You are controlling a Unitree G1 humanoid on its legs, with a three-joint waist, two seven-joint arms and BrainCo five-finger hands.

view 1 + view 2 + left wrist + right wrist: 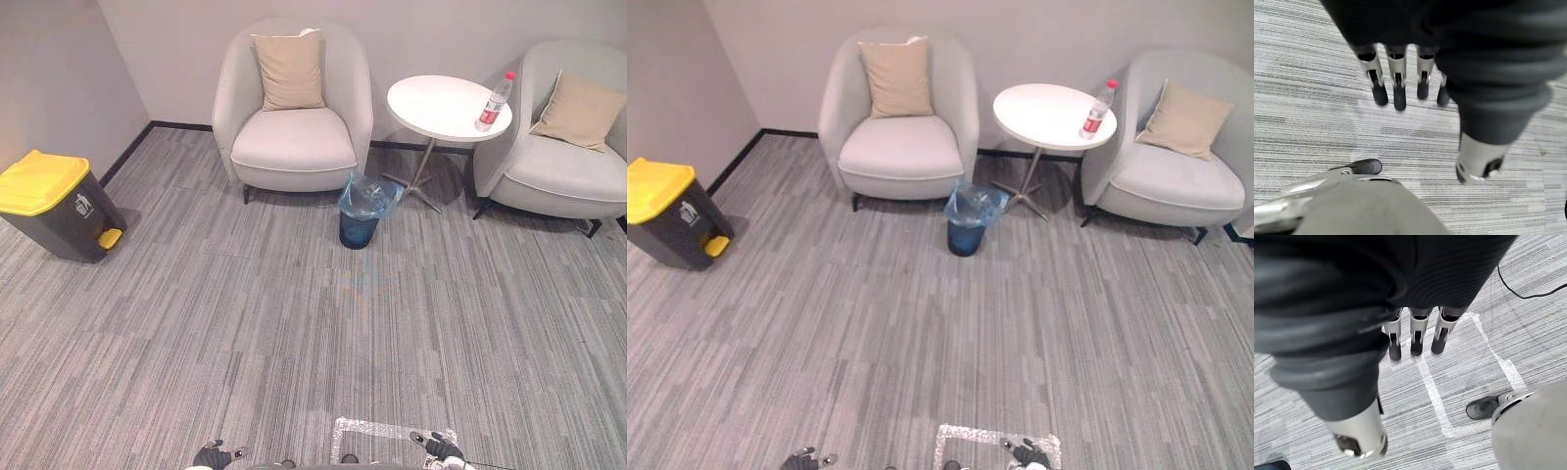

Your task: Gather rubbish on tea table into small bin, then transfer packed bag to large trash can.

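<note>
A plastic bottle point(495, 101) with a red cap and red label stands upright near the right edge of the round white tea table point(436, 106). On the carpet beside the table's foot sits the small dark bin point(364, 211), lined with a blue bag. The large grey trash can with a yellow lid point(54, 204) stands by the left wall. My left hand point(213, 456) and right hand point(439, 449) hang low at the bottom edge, far from the table. In the wrist views the left hand's fingers point(1397, 81) and the right hand's fingers point(1415, 333) hang straight over bare carpet, holding nothing.
A grey armchair with a beige cushion point(294, 108) stands left of the table, a second one point(568, 137) to its right. A taped white rectangle point(387, 431) marks the grey carpet near my hands. Walls close off the back and left.
</note>
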